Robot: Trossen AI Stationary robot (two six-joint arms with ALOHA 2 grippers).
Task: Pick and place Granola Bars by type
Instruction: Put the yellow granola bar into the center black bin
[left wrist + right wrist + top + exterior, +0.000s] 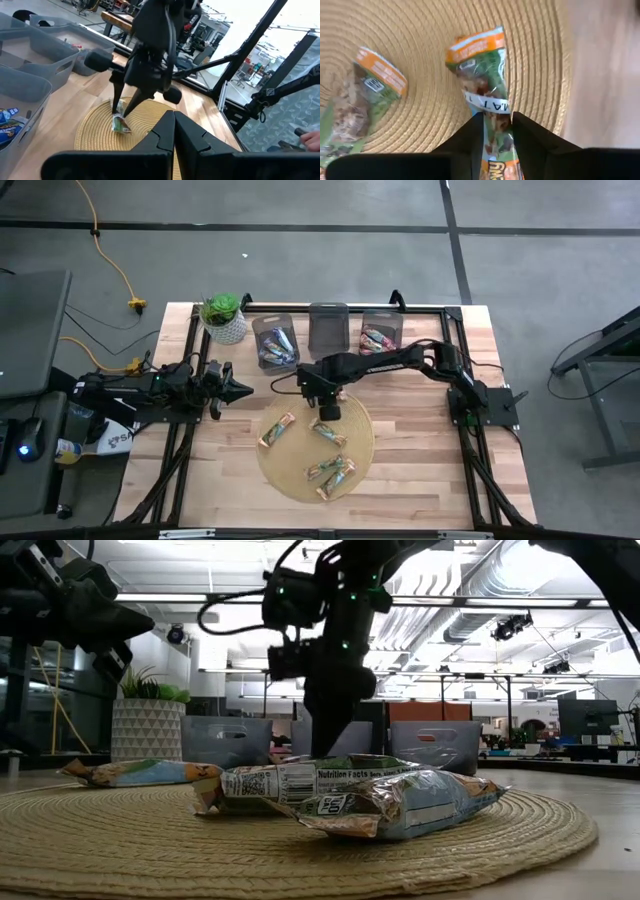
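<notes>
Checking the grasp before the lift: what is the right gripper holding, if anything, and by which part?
The right gripper has its jaws on either side of a green-and-orange granola bar on the woven mat, near its middle; whether they grip it cannot be told.
</notes>
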